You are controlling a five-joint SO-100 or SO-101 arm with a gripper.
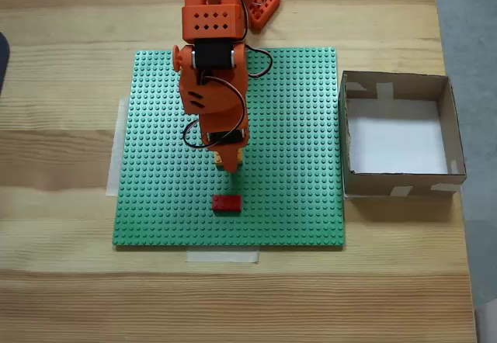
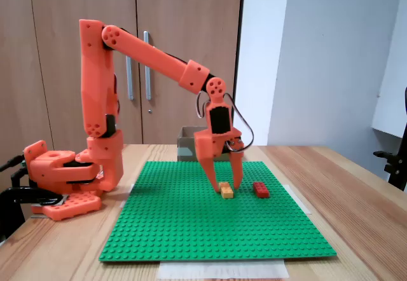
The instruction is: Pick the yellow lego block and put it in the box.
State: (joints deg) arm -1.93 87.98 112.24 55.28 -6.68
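The yellow lego block (image 2: 226,191) lies on the green baseplate (image 2: 191,230), near its middle. My orange gripper (image 2: 224,184) points straight down over it, open, with one finger on each side of the block and the tips close to the plate. In the fixed view from above, the gripper (image 1: 231,163) covers most of the block. The box (image 1: 400,137), brown cardboard with a white floor, stands just right of the baseplate and holds nothing; in the side fixed view the box (image 2: 189,150) peeks out behind the arm.
A red brick (image 1: 227,202) (image 2: 261,189) sits on the baseplate a short way beyond the gripper. The arm's base (image 2: 63,173) stands at the table's far edge. Bare wooden table (image 1: 62,164) surrounds the plate.
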